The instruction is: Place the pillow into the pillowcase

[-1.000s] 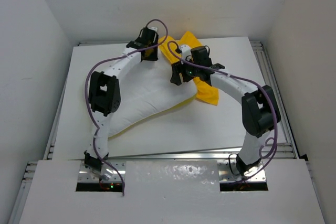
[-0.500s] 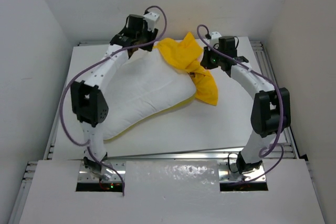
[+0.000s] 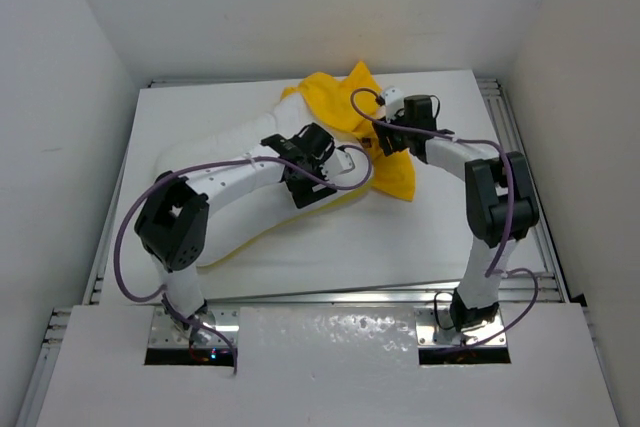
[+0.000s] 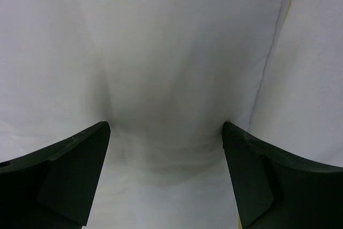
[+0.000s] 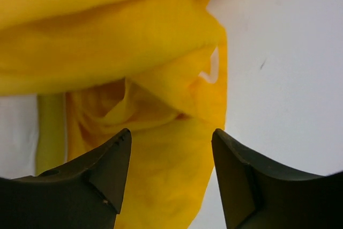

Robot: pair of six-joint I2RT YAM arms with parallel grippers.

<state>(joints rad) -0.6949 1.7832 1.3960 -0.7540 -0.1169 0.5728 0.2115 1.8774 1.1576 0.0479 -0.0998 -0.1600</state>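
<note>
As it gapes, left gripper [image 4: 165, 130] seemingly touches pillow [image 4: 161, 46].

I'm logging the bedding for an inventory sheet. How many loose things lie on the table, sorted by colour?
White: 1, the pillow
Yellow: 1, the pillowcase
Total: 2

The pillow [image 3: 225, 142] lies on the tabletop [image 3: 420, 237], left of centre; the pillowcase [image 3: 330, 97] lies at its far right end, partly beneath it.
</note>
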